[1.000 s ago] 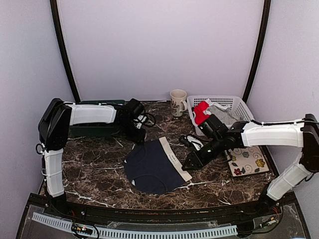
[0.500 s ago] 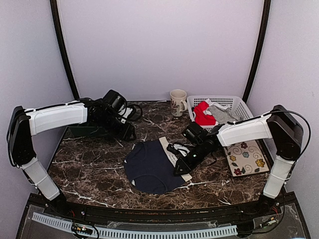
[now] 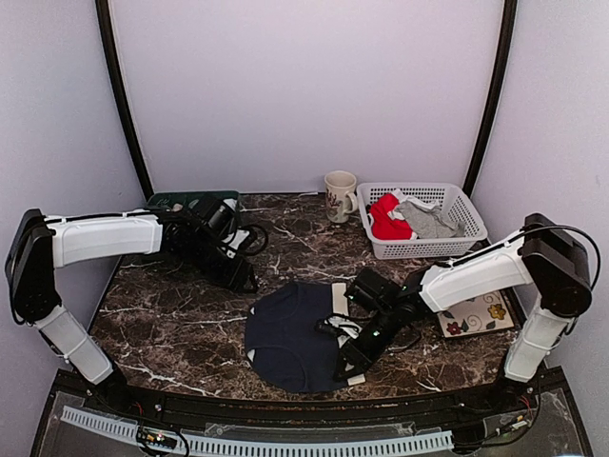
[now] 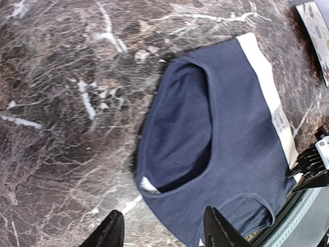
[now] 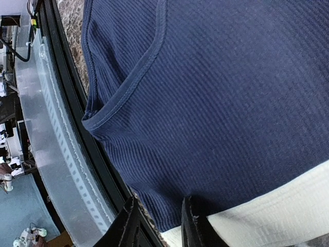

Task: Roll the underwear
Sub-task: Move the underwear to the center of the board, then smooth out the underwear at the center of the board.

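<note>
R gripper (image 5: 159, 222), fingers part open, is at the navy underwear (image 3: 290, 333), not pinching it, at its white waistband (image 5: 267, 206), by the desk's (image 3: 181, 314) near edge, right of centre. L gripper (image 4: 162, 232) is spread w/ nothing in it, above the desk just left-rear of that garment. Red underwear (image 3: 385, 217) & grey underwear (image 3: 430, 222) lie in the basket (image 3: 423, 250) at the far right corner.

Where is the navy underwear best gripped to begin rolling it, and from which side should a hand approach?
Probably the white waistband, the firm straight edge on the right side of the navy underwear, which lies flat. Come in low from the right, where the right hand sits over that seam.
</note>
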